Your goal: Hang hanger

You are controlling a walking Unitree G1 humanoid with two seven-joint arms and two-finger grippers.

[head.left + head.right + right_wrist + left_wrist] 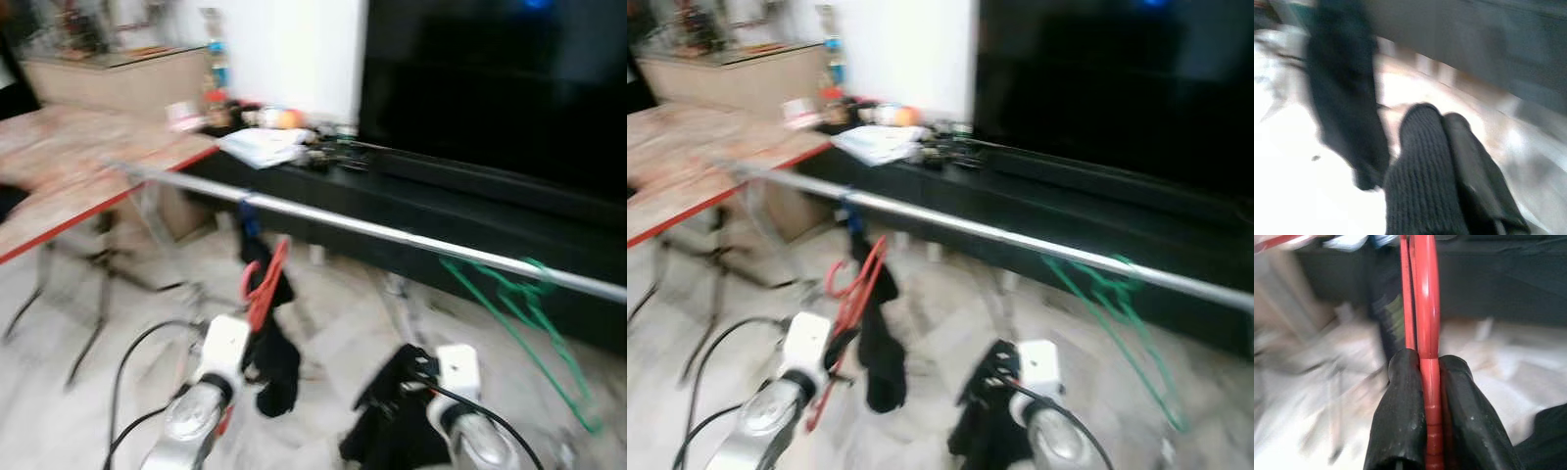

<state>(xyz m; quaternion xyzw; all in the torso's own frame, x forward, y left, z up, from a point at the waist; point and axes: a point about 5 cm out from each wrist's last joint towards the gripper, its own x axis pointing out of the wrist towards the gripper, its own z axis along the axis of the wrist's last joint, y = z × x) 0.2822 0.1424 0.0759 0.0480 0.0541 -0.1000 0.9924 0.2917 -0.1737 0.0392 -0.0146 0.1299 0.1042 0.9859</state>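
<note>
Left gripper (1422,382) clamps red hanger (1422,293) below rail (392,233). Wrist view shows right gripper (1442,127) closed on black cloth (1420,176).

Motion-blurred throughout both eye views, edges smeared, most of all at the rail (392,233) and green hanger (529,323). Daylit and bright on the pale floor (343,343); dark at the black screen (490,78). Sharp on the red hanger (1425,308) up close, background soft. Washed out white in the right wrist view.
</note>
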